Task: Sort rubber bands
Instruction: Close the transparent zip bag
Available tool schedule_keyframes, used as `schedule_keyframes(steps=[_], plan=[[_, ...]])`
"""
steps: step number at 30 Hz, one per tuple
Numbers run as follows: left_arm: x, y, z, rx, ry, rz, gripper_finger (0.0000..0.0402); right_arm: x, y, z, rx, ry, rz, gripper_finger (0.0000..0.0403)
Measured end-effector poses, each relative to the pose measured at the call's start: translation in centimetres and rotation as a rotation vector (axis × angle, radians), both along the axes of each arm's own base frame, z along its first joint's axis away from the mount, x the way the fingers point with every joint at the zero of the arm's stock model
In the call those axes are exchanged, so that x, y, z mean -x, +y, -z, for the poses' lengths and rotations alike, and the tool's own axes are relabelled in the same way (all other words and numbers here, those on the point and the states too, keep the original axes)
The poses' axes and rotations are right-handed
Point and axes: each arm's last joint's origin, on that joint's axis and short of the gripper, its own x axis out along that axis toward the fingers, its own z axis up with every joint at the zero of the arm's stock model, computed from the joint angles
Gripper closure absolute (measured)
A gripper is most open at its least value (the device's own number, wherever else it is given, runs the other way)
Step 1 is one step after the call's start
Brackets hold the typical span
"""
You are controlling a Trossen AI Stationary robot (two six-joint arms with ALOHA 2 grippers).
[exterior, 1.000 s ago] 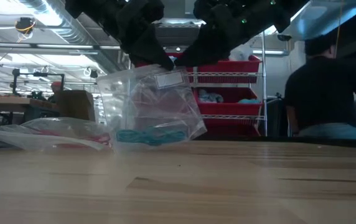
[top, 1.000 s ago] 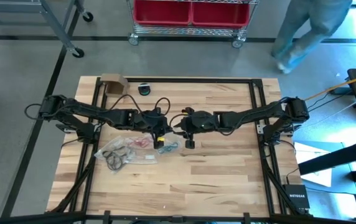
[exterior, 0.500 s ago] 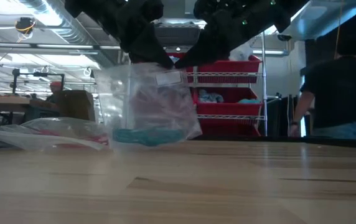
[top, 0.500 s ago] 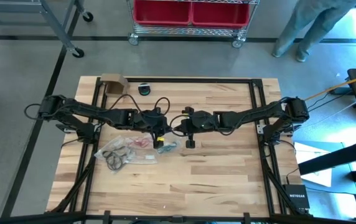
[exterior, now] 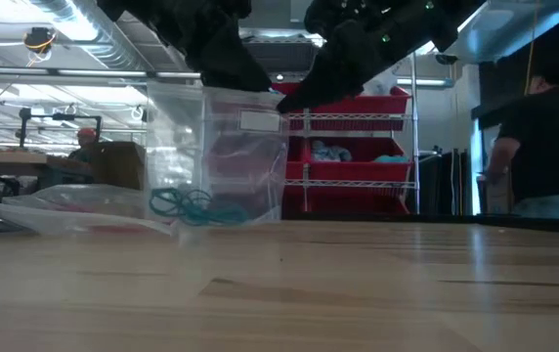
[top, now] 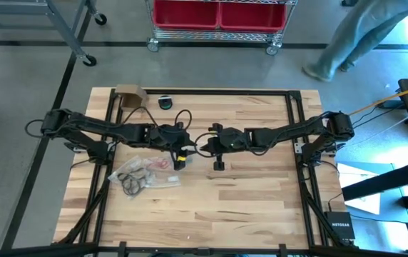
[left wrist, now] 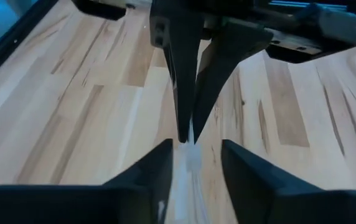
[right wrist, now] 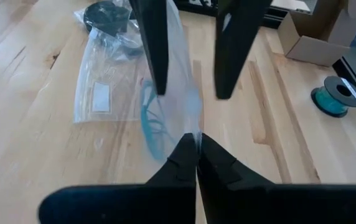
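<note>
A clear zip bag [exterior: 216, 147] hangs over the table's middle, with teal rubber bands [exterior: 193, 205] gathered in its bottom. My right gripper [right wrist: 196, 142] is shut on the bag [right wrist: 178, 93] at its top. My left gripper [left wrist: 196, 146] faces it from the table's left side and is open. Its fingers [right wrist: 156, 62] stand on either side of the bag's top edge. In the high view both grippers, left [top: 182, 155] and right [top: 202, 148], meet tip to tip. My right gripper pinches the bag's top edge [right wrist: 193, 127] between its two fingers. The fingers come slanting down from the table's right side. The bag hangs upright below them, its lower end [exterior: 211, 219] down at the tabletop.
More clear bags [top: 143, 175] with black and red rubber bands lie flat on the table, left of and nearer than the grippers. A cardboard box [top: 129, 94] and a teal spool [top: 165, 102] stand at the far left. People move in the room beyond the table.
The bag, which hung at a slant with its lower end toward my right arm, now hangs straight down. The teal rubber bands have slid to its bottom corner on my left arm's side.
</note>
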Motion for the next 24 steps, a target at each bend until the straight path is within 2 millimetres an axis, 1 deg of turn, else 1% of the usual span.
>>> schedule_keyframes(steps=[3, 5, 10, 13, 17, 24], plan=[[0.14, -0.09, -0.31, -0.017, -0.011, 0.015, 0.0248, -0.01, 0.00, -0.01, 0.000, -0.001, 0.000, 0.0402], [0.17, -0.08, -0.39, -0.024, -0.013, 0.018, 0.0235, -0.01, 0.00, -0.02, 0.000, -0.002, 0.000, 0.0402], [0.03, 0.11, -0.19, -0.056, -0.003, 0.031, 0.0224, -0.01, 0.00, -0.02, 0.000, -0.003, 0.000, 0.0403], [-0.15, 0.11, 0.29, -0.073, 0.022, 0.043, 0.0228, -0.02, 0.00, -0.03, 0.000, -0.004, 0.000, 0.0403], [-0.15, 0.16, 0.25, -0.088, 0.021, 0.050, 0.0241, -0.02, 0.00, -0.03, 0.000, -0.003, 0.000, 0.0403], [-0.28, 0.36, 0.57, -0.092, 0.036, 0.046, 0.0280, -0.03, -0.01, -0.04, 0.000, -0.005, 0.001, 0.0403]])
